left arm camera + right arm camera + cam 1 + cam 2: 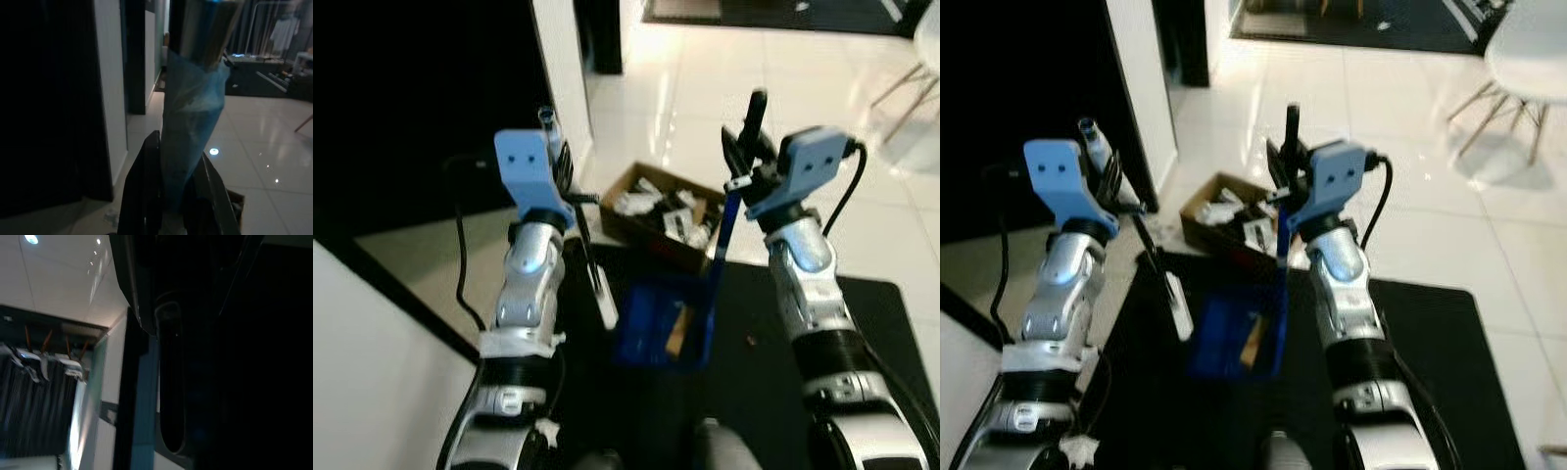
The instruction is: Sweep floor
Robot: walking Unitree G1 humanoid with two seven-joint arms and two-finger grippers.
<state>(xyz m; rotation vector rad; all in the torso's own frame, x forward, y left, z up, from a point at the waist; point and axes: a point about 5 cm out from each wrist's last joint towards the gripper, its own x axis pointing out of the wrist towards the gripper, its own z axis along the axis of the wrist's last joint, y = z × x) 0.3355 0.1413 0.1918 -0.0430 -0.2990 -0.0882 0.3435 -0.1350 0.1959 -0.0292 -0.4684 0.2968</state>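
A: Where's the broom?

B: Broom (590,257) is left of centre in the head view; left gripper (558,157) has its fingers clamped on the handle. Head end slants down to the mat (773,382), just beside the dustpan (666,328).

A: And the dustpan?

B: Blue, bottom centre, on the mat. Its upright handle (722,235) runs up to the right gripper (744,147), whose fingers are clamped round the top.

A: Step?

B: Looks like collecting: both tools held, brush at the pan's left edge, something tan already in the pan.

A: Debris left?

B: A small speck (750,341) on the mat, right of the pan. Cardboard box (656,211) of scraps sits behind it on the tile floor (705,88).

A: Next?

B: My guess: keep the pan lip flat and draw the brush toward it, clear of the box.
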